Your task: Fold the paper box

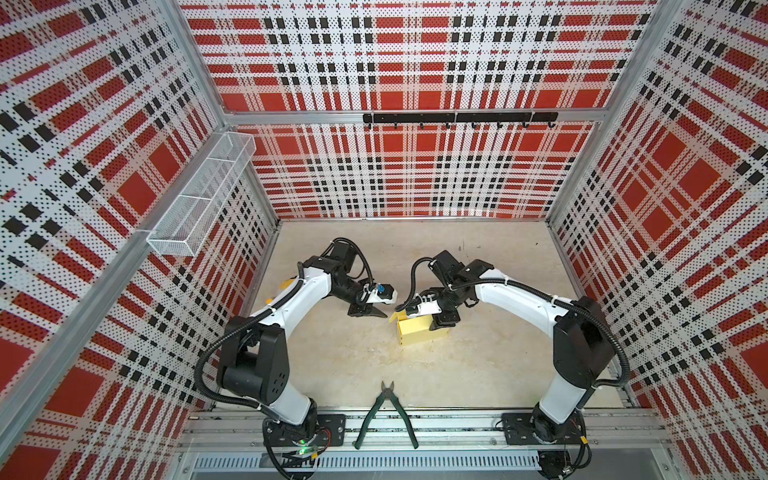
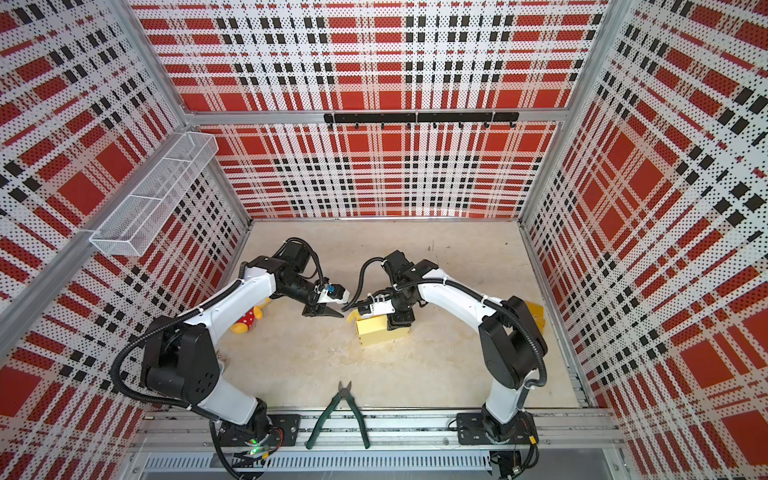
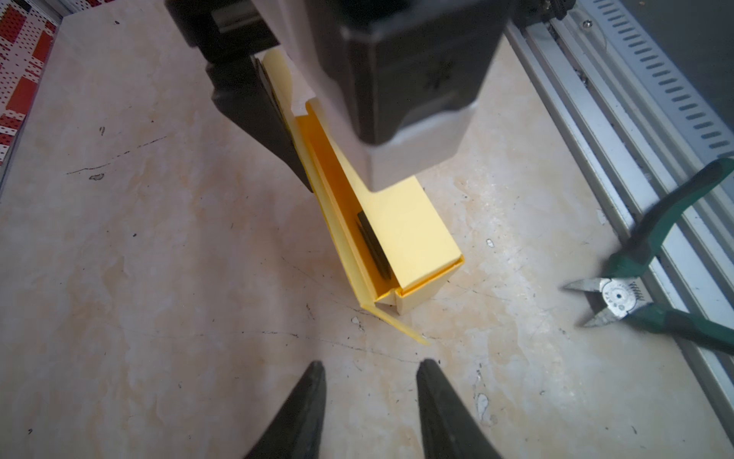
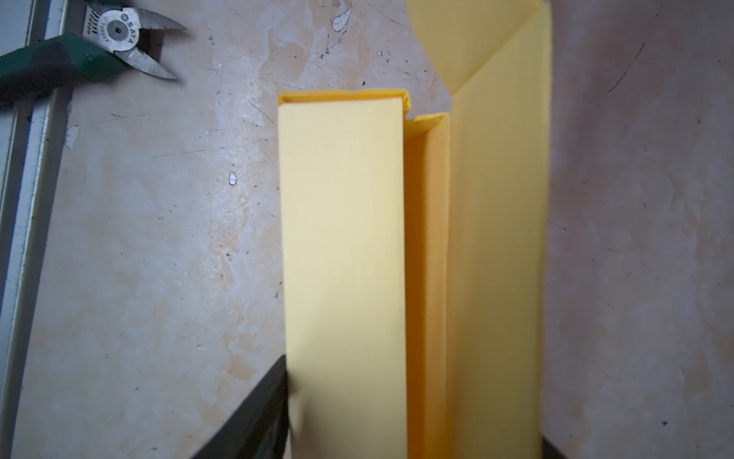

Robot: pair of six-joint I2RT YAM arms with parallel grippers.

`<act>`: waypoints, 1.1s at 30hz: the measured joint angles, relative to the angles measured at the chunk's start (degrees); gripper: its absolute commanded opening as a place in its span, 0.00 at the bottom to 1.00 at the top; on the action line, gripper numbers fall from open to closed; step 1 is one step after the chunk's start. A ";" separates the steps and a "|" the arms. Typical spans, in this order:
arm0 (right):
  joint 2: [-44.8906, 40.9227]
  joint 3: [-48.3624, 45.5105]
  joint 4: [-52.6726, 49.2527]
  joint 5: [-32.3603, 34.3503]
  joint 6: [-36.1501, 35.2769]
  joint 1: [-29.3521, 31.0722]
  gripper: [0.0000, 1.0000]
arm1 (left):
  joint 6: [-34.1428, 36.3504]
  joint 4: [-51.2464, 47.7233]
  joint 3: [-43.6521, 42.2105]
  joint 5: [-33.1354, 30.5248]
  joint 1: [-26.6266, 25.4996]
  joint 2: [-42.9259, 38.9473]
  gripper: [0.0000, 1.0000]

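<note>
The paper box (image 1: 415, 332) sits near the middle of the table (image 1: 357, 374), with a small end flap sticking out toward my left claw (image 3: 372, 367); that claw hovers just beside the box, fingers spread, nothing between them; my right claw (image 1: 444, 323) straddles the box, one finger (image 3: 373, 246) outside against its front long wall, the other outside against the tall flap; whether it squeezes, I cannot tell; green-handled cutters (image 1: 386, 415) lie at the near edge, well apart from the box.
</note>
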 measured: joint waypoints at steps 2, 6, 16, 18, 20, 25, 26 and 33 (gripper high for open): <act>0.00 0.00 0.00 0.00 0.00 0.00 0.64 | 0.15 1.86 -0.98 -0.81 -0.15 0.37 0.43; 0.15 0.02 0.00 -0.31 0.00 0.00 0.63 | 0.28 4.61 -2.40 -1.27 -0.35 0.76 0.42; 0.20 0.02 -0.02 -0.55 0.00 -0.11 0.61 | 1.92 7.48 -4.55 3.10 -2.12 1.40 0.41; 0.20 0.02 -0.07 -0.63 0.00 -0.15 0.61 | 2.49 7.61 -4.83 4.57 -2.32 1.62 0.38; 0.20 0.02 -0.13 -0.79 0.00 -0.31 0.61 | 2.78 7.67 -4.85 5.81 -2.49 1.81 0.36; 0.20 0.02 -0.20 -0.85 0.00 -0.42 0.61 | 2.99 8.11 -5.18 7.85 -2.56 2.03 0.35; 0.20 0.02 -0.20 -0.87 0.02 -0.50 0.61 | 3.02 8.26 -5.44 8.15 -2.56 2.03 0.34; 0.22 0.02 -0.22 -1.05 0.02 -0.50 0.63 | 1.57 9.92 -6.78 10.27 -2.60 2.10 0.34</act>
